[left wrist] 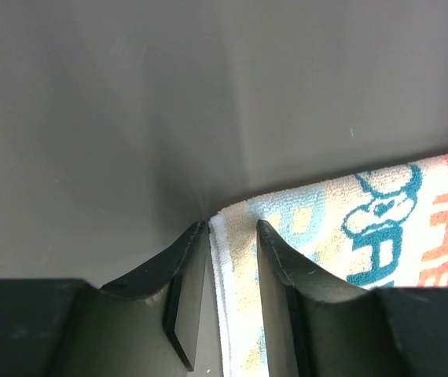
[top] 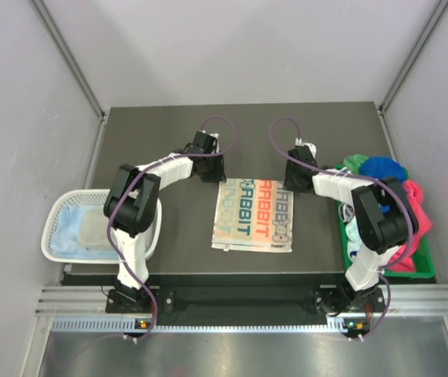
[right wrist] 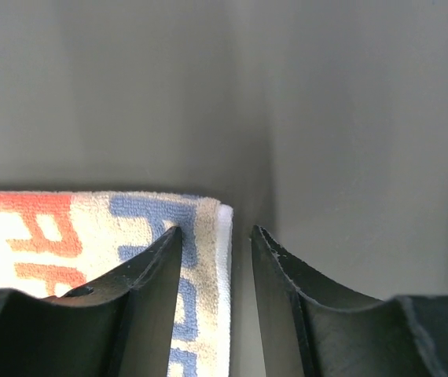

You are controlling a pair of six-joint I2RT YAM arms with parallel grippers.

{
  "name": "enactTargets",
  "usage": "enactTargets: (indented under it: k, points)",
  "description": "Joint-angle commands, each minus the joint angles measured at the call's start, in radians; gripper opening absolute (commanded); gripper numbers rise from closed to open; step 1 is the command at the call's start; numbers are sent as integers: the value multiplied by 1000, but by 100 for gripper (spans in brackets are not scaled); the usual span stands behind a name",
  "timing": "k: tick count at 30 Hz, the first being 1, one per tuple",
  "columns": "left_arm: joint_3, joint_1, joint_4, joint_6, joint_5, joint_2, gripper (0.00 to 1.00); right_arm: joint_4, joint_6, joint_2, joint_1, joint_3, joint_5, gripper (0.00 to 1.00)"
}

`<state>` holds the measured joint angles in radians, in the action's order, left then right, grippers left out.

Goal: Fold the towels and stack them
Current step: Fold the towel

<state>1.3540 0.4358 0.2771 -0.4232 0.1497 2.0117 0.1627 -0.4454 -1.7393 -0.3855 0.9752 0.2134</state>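
A white towel with teal and orange print (top: 254,214) lies folded flat in the middle of the dark table. My left gripper (top: 211,174) is at its far left corner. In the left wrist view the gripper (left wrist: 232,228) is open, its jaws astride the towel's (left wrist: 350,228) white folded edge. My right gripper (top: 293,179) is at the far right corner. In the right wrist view it (right wrist: 216,232) is open, one finger over the towel (right wrist: 67,236), the other on bare table beside the edge.
A white mesh basket (top: 51,228) at the table's left edge holds a pale blue towel (top: 65,228) and a whitish-grey one (top: 98,232). A green tray (top: 416,271) at the right holds green (top: 353,163), royal blue (top: 383,166) and pink (top: 415,206) towels in a heap.
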Motion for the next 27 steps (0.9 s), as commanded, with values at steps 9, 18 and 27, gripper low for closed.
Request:
enactTargets:
  k: [9,18,27]
  points:
    - [-16,11,111,40,-32,53,34,29,19,-60,-9,69,-17,30]
    - [-19,12,71,21,-53,58,16,28,28,-75,-9,94,-37,7]
    - [31,-17,-29,-28,-197,82,0,1,56,-164,-4,222,-72,0]
